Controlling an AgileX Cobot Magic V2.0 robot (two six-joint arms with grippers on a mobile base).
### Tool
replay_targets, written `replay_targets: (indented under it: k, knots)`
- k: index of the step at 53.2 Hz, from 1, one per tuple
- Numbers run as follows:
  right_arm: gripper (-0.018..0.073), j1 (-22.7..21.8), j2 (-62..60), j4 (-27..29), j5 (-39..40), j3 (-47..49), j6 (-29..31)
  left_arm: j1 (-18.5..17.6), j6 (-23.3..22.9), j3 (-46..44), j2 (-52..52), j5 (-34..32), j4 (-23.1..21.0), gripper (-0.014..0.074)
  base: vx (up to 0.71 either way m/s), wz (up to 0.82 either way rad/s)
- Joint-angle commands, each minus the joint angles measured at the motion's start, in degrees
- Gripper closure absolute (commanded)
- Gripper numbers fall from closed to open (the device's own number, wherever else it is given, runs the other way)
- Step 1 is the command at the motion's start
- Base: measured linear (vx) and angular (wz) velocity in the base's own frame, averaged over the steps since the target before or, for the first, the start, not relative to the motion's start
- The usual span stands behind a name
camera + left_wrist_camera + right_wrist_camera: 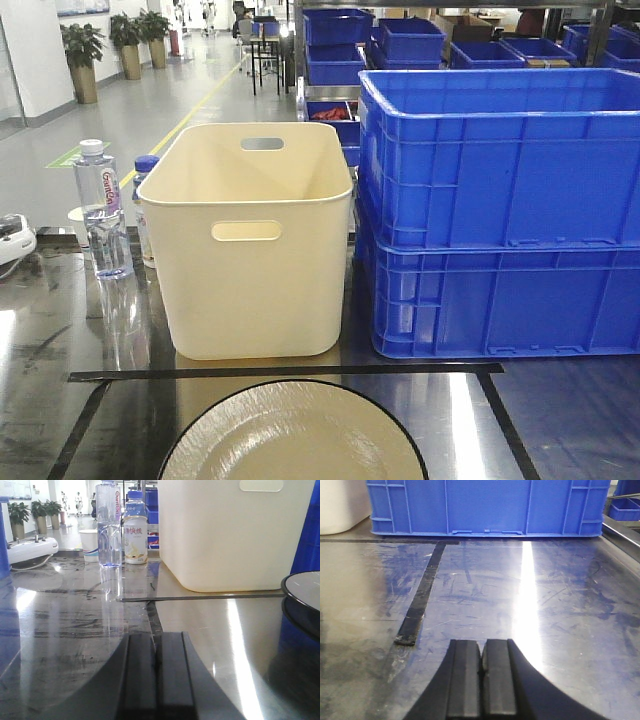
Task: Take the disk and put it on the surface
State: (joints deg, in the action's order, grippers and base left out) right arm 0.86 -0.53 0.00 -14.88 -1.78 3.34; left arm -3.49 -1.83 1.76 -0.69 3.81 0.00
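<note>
Front view: the disk (293,437), pale with a dark rim, lies flat on the glossy surface (560,420) inside the black tape (285,372), just before the cream bin (250,245); stacked blue crates (500,215) stand beside the bin.

Left wrist view: the left gripper (156,667) sits low over the surface, jaws pressed together, empty. The disk (302,592) lies ahead to its right; bottles (109,527) stand ahead to its left.

Right wrist view: the right gripper (482,672) is likewise closed on nothing, tape ahead-left, a crate beyond.

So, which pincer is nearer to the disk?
Left. The left pincer has the disk close on its right; the right pincer sees only bare surface and the blue crate.
</note>
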Motion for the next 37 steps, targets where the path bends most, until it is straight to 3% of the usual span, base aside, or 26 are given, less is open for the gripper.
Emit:
replay_targets:
  k: [1, 37]
  knots:
    - [0.057, -0.3, -0.6, -0.5, 5.0, -0.4, 0.0, 0.0, -0.6, -1.5, 0.0, -4.7, 0.0, 0.0604, 0.0, 0.0]
    - [0.0568, -0.3, -0.6, -0.5, 4.9, -0.4, 0.0, 0.0, -0.6, -1.5, 0.0, -4.7, 0.0, 0.0604, 0.0, 0.0]
